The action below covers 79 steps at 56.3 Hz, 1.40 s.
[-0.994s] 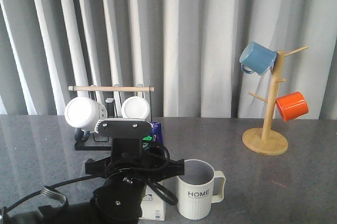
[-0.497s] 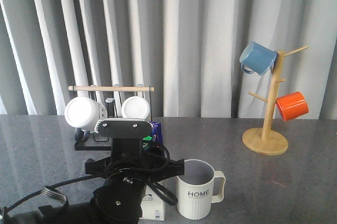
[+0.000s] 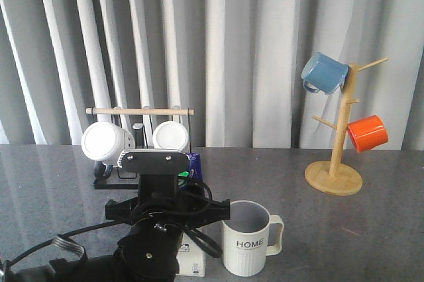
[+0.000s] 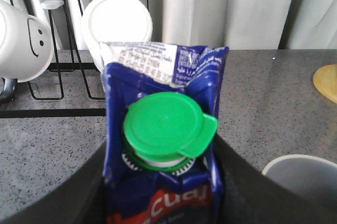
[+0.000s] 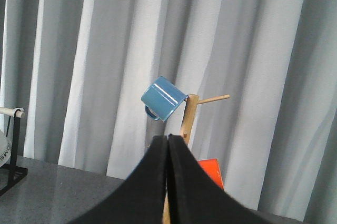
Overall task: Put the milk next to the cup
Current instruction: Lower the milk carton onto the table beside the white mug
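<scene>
The milk [image 4: 163,129], a blue carton with a green round cap [image 4: 164,124] and a red label, sits between the fingers of my left gripper [image 4: 164,192], which is shut on its sides. In the front view my left arm [image 3: 156,229] hides most of the milk; its blue top [image 3: 194,163] and white base [image 3: 194,265] show. The base is low, just left of the cup [image 3: 247,245], an off-white ribbed mug with "HOME" lettering and its handle to the right. The cup's rim shows in the left wrist view [image 4: 303,163]. My right gripper [image 5: 168,140] is shut and empty, raised, facing the mug tree.
A black wire rack [image 3: 109,179] with a wooden bar holds two white mugs [image 3: 105,143] behind the milk. A wooden mug tree [image 3: 336,169] at the right carries a blue mug [image 3: 324,73] and an orange mug [image 3: 366,133]. A grey curtain hangs behind the table.
My left arm, with the milk in it, has shifted very slightly to the left. The cup and the right gripper have not moved.
</scene>
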Each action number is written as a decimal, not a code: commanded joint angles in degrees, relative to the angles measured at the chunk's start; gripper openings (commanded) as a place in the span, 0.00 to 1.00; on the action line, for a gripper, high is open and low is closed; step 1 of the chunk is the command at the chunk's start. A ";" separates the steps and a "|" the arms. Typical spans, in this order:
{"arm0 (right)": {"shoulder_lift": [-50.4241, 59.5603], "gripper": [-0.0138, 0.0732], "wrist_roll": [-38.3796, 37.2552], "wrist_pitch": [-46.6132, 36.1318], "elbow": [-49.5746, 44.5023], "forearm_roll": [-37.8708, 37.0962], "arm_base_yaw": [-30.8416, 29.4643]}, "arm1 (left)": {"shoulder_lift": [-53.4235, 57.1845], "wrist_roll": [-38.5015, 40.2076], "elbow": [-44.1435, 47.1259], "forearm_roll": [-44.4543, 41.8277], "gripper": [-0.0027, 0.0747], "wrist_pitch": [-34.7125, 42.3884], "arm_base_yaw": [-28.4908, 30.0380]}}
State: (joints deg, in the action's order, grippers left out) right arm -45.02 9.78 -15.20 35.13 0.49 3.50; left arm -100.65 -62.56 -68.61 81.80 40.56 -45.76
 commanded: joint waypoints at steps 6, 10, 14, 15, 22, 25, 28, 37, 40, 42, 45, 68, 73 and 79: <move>0.33 0.15 0.19 -4.48 1.51 -0.49 -0.44 | 2.11 0.27 -1.59 -1.65 0.13 1.28 -0.16; 0.33 0.15 0.19 -4.48 1.51 -0.49 -0.44 | 2.15 0.27 -1.59 -1.65 0.23 0.10 -0.16; 0.33 0.15 0.19 -4.48 1.51 -0.49 -0.44 | 2.15 0.28 -1.59 -1.73 0.38 -1.82 -0.16; 0.33 0.15 0.19 -4.48 1.51 -0.49 -0.44 | 2.15 0.23 -1.59 -2.20 0.43 -2.24 -0.16; 0.33 0.15 0.19 -4.48 1.51 -0.49 -0.44 | 2.09 0.23 -1.38 -4.58 0.62 -4.02 -0.16; 0.33 0.15 0.19 -4.48 1.51 -0.49 -0.44 | 2.16 0.23 -1.38 -4.58 0.68 -2.93 -0.16; 0.33 0.15 0.19 -4.48 1.51 -0.49 -0.44 | 2.16 0.23 -1.38 -4.46 0.70 -2.12 -0.16; 0.33 0.15 0.19 -4.48 1.51 -0.49 -0.44 | 2.21 0.23 -1.38 -4.46 0.71 -0.13 -0.16; 0.33 0.15 0.19 -4.48 1.51 -0.49 -0.44 | 2.21 0.23 -1.38 -4.46 0.71 -0.13 -0.16; 0.33 0.15 0.19 -4.48 1.51 -0.49 -0.44 | 2.21 0.23 -1.38 -4.46 0.71 0.02 -0.16; 0.33 0.15 0.19 -4.48 1.51 -0.49 -0.44 | 2.21 0.23 -1.38 -4.46 0.71 0.48 -0.16; 0.33 0.15 0.19 -4.48 1.51 -0.49 -0.44 | 2.21 0.23 -1.38 -4.46 0.71 0.58 -0.16; 0.33 0.15 0.19 -4.48 1.51 -0.49 -0.44 | 2.21 0.23 -1.38 -4.46 0.71 0.58 -0.16; 0.33 0.15 0.19 -4.48 1.51 -0.49 -0.44 | 2.21 0.23 -1.38 -4.46 0.71 0.46 -0.16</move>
State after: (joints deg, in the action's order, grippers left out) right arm -45.02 9.78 -15.20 35.13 0.49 3.50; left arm -101.11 -62.61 -68.61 79.55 39.14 -45.77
